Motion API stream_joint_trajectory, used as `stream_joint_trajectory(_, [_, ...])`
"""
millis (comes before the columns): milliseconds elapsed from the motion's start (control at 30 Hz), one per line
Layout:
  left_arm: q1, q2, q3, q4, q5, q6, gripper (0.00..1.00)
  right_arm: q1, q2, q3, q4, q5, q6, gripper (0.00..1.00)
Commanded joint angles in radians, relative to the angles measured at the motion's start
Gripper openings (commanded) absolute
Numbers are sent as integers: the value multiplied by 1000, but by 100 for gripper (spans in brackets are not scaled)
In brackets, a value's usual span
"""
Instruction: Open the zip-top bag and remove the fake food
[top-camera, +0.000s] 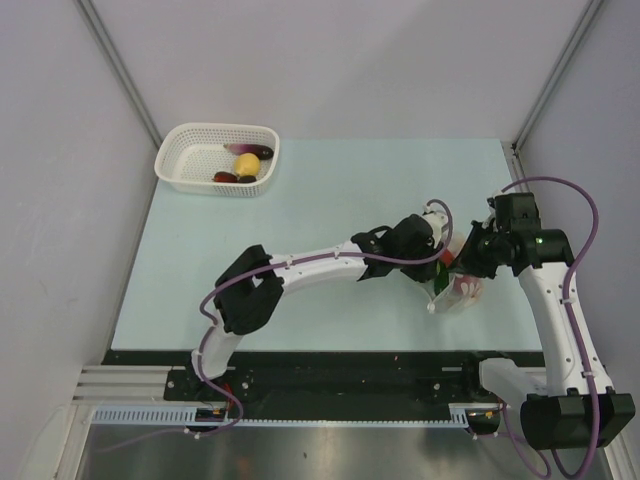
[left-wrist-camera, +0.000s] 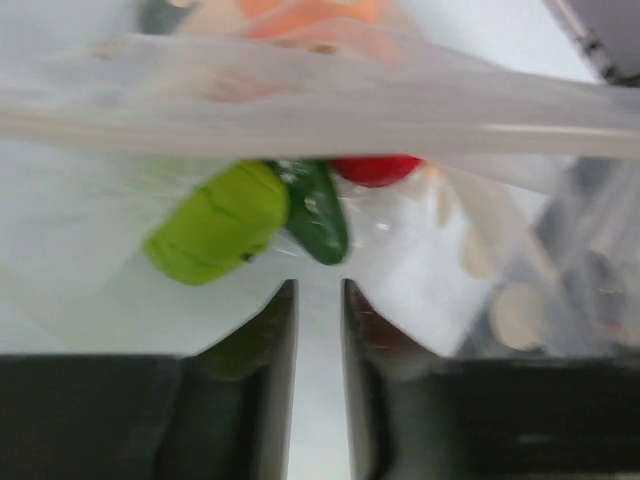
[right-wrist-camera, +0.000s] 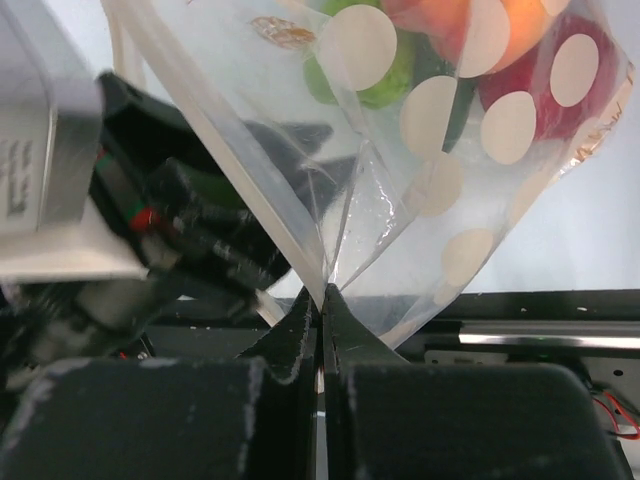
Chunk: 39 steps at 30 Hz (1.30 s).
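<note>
Above the table (top-camera: 300, 220), your right gripper (right-wrist-camera: 322, 293) pinched the zip-top bag (right-wrist-camera: 400, 230); your narrowly parted left gripper (left-wrist-camera: 320, 286) needed the opposite side.

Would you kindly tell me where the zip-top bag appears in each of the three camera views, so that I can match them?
Top external: the zip-top bag sits right of centre, just below the middle.
Left wrist: it fills the upper half, its zip strip running across.
Right wrist: upper centre, pinched in the right pincer.
Shared landmark: the dark green toy inside it.
</note>
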<state>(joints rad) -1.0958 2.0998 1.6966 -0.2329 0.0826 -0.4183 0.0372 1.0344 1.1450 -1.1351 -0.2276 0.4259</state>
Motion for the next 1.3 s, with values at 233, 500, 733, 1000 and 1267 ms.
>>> stream_joint_trajectory(233, [2, 71, 78, 73, -268, 33, 61, 0, -34, 38, -43, 13, 7, 0])
stream_joint_trajectory(500, [-10, 146, 143, 55, -398, 38, 85, 6, -30, 39, -46, 14, 7, 0])
stream_joint_trajectory(733, [-12, 239, 212, 27, -429, 50, 84, 10, -19, 38, -40, 10, 8, 0])
stream_joint_trajectory(1000, [-10, 266, 193, 20, -399, 81, 68, 9, -19, 39, -52, 30, -9, 0])
stream_joint_trajectory(1267, [-6, 175, 192, -54, -273, 113, 15, -11, -8, 38, -46, 97, -59, 0])
